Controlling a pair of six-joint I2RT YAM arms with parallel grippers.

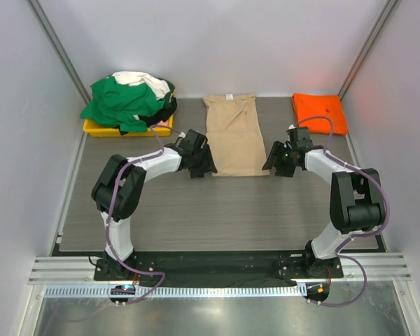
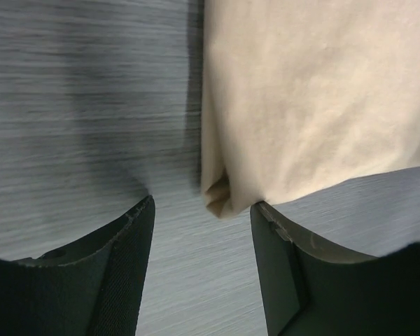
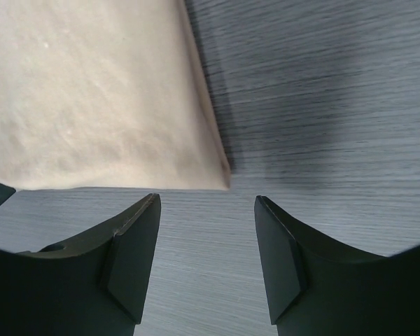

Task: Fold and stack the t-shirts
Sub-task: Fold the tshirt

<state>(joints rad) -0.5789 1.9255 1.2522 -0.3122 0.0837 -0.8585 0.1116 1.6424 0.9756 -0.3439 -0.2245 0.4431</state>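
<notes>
Tan shirt [image 1: 234, 136]: long flat strip.
Smooth, near-left corner puckered; my left tool [image 2: 203, 203] and right tool [image 3: 208, 198] both released.

Showed white shells and black joints on left arm [image 1: 154, 162] and right arm [image 1: 323, 164]; trailed looping purple cables [image 1: 107, 231] from black bases [image 1: 119, 267]; ended in matte black left claw [image 2: 202, 201] and right claw [image 3: 207, 199], fingers curved, tapering.

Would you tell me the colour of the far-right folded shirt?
The shirt is bright orange, clearest in the top view.

Bright even light; close views perhaps soft.
</notes>
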